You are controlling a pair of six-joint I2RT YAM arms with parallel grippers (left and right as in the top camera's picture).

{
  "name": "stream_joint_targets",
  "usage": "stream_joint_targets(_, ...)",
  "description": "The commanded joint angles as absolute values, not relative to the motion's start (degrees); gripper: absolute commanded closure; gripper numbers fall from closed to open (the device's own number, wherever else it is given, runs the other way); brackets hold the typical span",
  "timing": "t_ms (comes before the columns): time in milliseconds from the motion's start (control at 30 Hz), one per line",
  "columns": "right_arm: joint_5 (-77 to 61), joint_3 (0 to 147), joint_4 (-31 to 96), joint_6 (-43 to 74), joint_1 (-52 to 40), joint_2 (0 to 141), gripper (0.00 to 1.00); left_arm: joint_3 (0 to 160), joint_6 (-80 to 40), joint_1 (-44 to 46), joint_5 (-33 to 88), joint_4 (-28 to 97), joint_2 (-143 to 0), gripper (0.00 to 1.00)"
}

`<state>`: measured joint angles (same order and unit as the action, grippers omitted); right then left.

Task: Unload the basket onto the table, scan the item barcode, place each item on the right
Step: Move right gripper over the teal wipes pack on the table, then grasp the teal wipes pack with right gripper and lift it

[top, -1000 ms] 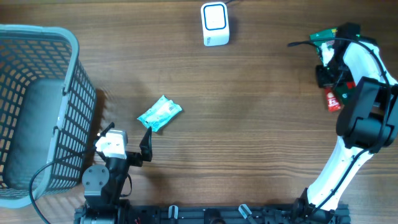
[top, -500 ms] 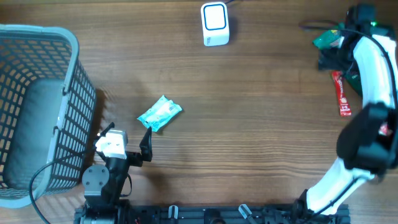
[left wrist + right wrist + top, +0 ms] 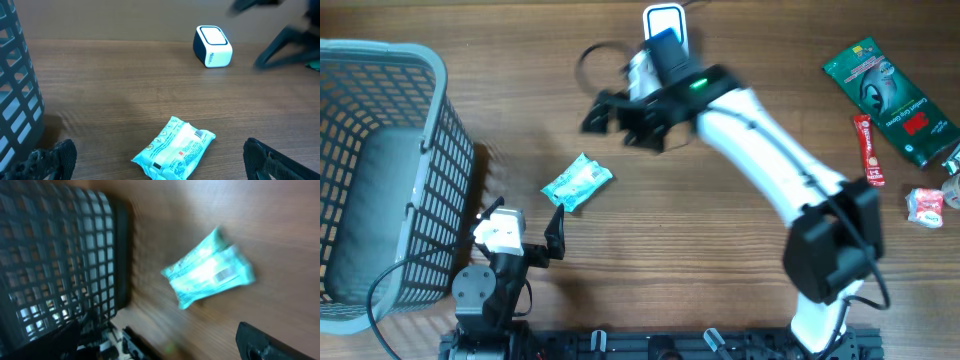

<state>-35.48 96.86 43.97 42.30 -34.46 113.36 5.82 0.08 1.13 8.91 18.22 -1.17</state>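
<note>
Crinkled teal packet (image 3: 576, 183) lies barcode-up; left claw (image 3: 524, 216) and right claw (image 3: 617, 122) both gape empty.

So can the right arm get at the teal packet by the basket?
Probably yes: the right gripper hangs open near the teal packet, bare table between, basket well aside.

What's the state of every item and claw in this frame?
teal packet, lying flat, barcode up, unheld
barcode scanner, standing on the table
basket, upright
left claw, open, empty
right claw, open, empty, blurred above the table
green pouch, lying flat
red sachet, lying flat
</note>
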Motion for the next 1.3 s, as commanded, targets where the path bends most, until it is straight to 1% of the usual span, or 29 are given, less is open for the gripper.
stream_joint_targets(0, -23.81, 96.29, 43.42, 74.61, -41.8, 116.97, 0.13, 5.61, -0.47, 1.28, 9.41, 18.11, -0.82, 0.0)
stream_joint_targets(33, -21.56, 96.29, 43.2, 79.68, -43.33, 117.78, 0.1, 5.61, -0.47, 1.28, 9.41, 18.11, -0.82, 0.0)
stream_joint_targets(67, -19.03, 96.29, 42.81, 85.1, -45.15, 118.89, 0.0, 5.61, -0.47, 1.28, 9.41, 18.11, -0.82, 0.0)
stream_joint_targets(133, -16.86, 96.29, 41.63, 90.78, -47.13, 120.92, 0.0, 5.61, -0.49, 1.28, 9.39, 18.11, -0.82, 0.0)
stream_joint_targets(200, -16.62, 96.29, 39.03, 91.61, -48.42, 123.48, 0.01, 5.61, -0.47, 1.28, 9.41, 18.11, -0.82, 0.0)
stream_joint_targets(267, -16.01, 96.27, 38.0, 91.53, -48.97, 126.17, 0.16, 5.61, -0.47, 1.28, 9.39, 18.11, -0.82, 0.0)
stream_joint_targets(300, -15.81, 96.27, 37.95, 91.55, -48.97, 127.33, 0.2, 5.61, -0.49, 1.28, 9.39, 18.11, -0.82, 0.0)
stream_joint_targets(333, -15.77, 96.27, 37.89, 91.53, -48.88, 128.44, 0.28, 5.61, -0.49, 1.28, 9.39, 18.11, -0.82, 0.0)
stream_joint_targets(367, -15.77, 96.27, 37.74, 91.53, -48.69, 129.51, 0.38, 5.61, -0.49, 1.28, 9.39, 18.11, -0.82, 0.0)
stream_joint_targets(400, -15.84, 96.25, 37.76, 91.53, -48.69, 130.06, 0.43, 5.61, -0.49, 1.28, 9.39, 18.11, -0.82, 0.0)
stream_joint_targets(467, -15.9, 96.25, 37.76, 91.39, -48.77, 130.54, 0.57, 5.61, -0.47, 1.28, 9.41, 18.11, -0.82, 0.0)
stream_joint_targets(500, -16.32, 96.25, 37.78, 90.52, -48.93, 130.54, 0.72, 5.61, -0.47, 1.28, 9.41, 18.11, -0.82, 0.0)
stream_joint_targets(533, -16.32, 96.25, 37.76, 87.29, -49.04, 130.54, 0.85, 5.61, -0.47, 1.28, 9.39, 18.11, -0.82, 0.0)
stream_joint_targets(567, -16.34, 96.25, 38.02, 82.56, -49.01, 130.52, 0.92, 5.61, -0.47, 1.28, 9.39, 18.11, -0.82, 0.0)
stream_joint_targets(600, -16.67, 96.25, 38.81, 77.34, -48.99, 130.52, 0.96, 5.61, -0.47, 1.28, 9.41, 18.11, -0.82, 0.0)
stream_joint_targets(633, -16.69, 96.27, 40.29, 71.99, -48.75, 130.52, 0.96, 5.61, -0.47, 1.28, 9.39, 18.11, -0.82, 0.0)
stream_joint_targets(667, -16.43, 96.27, 45.74, 58.89, -47.99, 130.5, 0.96, 5.61, -0.49, 1.28, 9.39, 18.11, -0.82, 0.0)
stream_joint_targets(800, -14.02, 96.31, 58.96, 23.59, -45.3, 130.26, 0.95, 5.61, -0.49, 1.28, 9.41, 18.11, -0.82, 0.0)
stream_joint_targets(833, -6.5, 96.31, 65.78, 17.74, -44.25, 129.88, 0.95, 5.61, -0.49, 1.28, 9.39, 18.11, -0.82, 0.0)
stream_joint_targets(867, 1.06, 96.31, 69.78, 18.81, -43.64, 129.73, 0.94, 5.61, -0.47, 1.28, 9.39, 18.11, -0.82, 0.0)
stream_joint_targets(900, 11.55, 96.31, 74.0, 22.04, -42.92, 129.47, 0.69, 5.61, -0.49, 1.28, 9.39, 18.11, -0.82, 0.0)
stream_joint_targets(933, 20.08, 96.31, 76.95, 24.03, -42.3, 128.95, 0.37, 5.61, -0.47, 1.28, 9.39, 18.11, -0.82, 0.0)
stream_joint_targets(967, 23.24, 96.31, 77.52, 23.94, -42.04, 128.44, 0.01, 5.61, -0.49, 1.28, 9.39, 18.11, -0.82, 0.0)
stream_joint_targets(1000, 24.84, 96.36, 77.65, 23.94, -41.91, 127.85, 0.0, 5.61, -0.47, 1.28, 9.41, 18.11, -0.82, 0.0)
stream_joint_targets(1067, 20.88, 96.4, 76.47, 24.03, -41.91, 125.82, 0.0, 5.61, -0.47, 1.28, 9.39, 18.11, -0.82, 0.0)
stream_joint_targets(1133, 14.28, 96.4, 74.17, 24.16, -41.93, 124.05, 0.0, 5.61, -0.49, 1.28, 9.39, 18.11, -0.82, 0.0)
stream_joint_targets(1200, 4.32, 96.4, 71.11, 24.05, -41.91, 121.86, 0.0, 5.61, -0.49, 1.28, 9.39, 18.11, -0.82, 0.0)
stream_joint_targets(1233, 0.6, 96.4, 70.06, 24.16, -41.91, 121.1, 0.06, 5.61, -0.47, 1.28, 9.39, 18.11, -0.82, 0.0)
stream_joint_targets(1267, -5.17, 96.4, 68.25, 24.14, -41.93, 120.29, 0.47, 5.61, -0.49, 1.28, 9.41, 18.11, -0.82, 0.0)
